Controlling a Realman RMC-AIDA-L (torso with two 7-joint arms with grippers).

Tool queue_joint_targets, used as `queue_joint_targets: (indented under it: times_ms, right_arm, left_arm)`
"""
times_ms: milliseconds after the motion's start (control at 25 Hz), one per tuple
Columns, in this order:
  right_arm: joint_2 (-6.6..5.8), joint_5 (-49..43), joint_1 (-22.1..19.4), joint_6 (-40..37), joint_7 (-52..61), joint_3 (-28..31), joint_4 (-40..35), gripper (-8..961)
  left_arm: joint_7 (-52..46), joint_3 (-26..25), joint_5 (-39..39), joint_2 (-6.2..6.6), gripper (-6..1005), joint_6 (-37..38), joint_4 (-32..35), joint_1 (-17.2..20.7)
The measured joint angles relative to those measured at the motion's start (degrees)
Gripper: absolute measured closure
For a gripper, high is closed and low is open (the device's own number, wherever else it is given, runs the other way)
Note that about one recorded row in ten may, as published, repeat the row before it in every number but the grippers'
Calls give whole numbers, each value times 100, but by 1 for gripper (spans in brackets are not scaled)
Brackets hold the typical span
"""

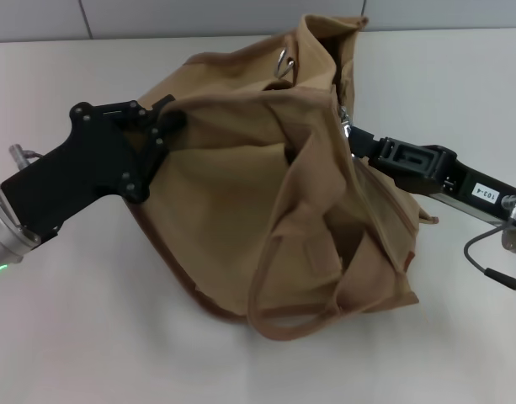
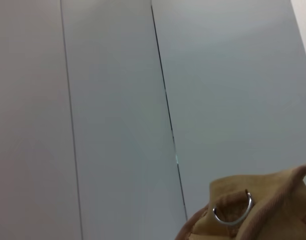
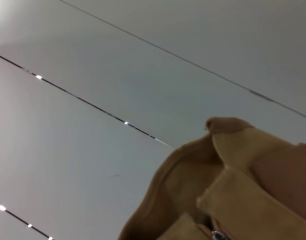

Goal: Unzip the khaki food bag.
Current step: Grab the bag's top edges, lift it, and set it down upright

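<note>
- Head view: the khaki food bag (image 1: pixel 274 202) lies slumped on the table (image 1: pixel 72 353), its top bunched up toward the far edge. The mouth looks partly spread, though the zipper line is hidden in folds, so how far it is undone is unclear. The left gripper (image 1: pixel 175 119) presses into the bag's left upper edge; the right gripper (image 1: pixel 348 133) reaches into its right side near the top. The left one grasps cloth; the right one is closed on a small metal piece, likely the zipper pull.
- Left wrist view: only a metal ring (image 2: pixel 232 210) on the bag's corner shows against the wall (image 2: pixel 93 100).
- Right wrist view: raised folds of the bag fill the corner, with a small silver piece (image 3: pixel 218 235), perhaps the zipper pull.
</note>
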Motion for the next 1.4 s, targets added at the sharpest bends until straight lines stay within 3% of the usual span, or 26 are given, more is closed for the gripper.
queue_joint_targets:
  times_ms: [560, 1120, 1400]
  right_arm:
    - [-14, -1, -170, 23, -11, -2, -45, 954]
    - [-252, -354, -306, 131, 154, -16, -202, 955]
    - [-299, -471, -350, 138, 235, -21, -204, 955]
  left_arm:
    - [-8, -419, -15, 19, 941, -64, -67, 337]
    - [-9, -797, -94, 37, 941, -407, -67, 716]
    - [-9, -895, -93, 48, 941, -433, -67, 824]
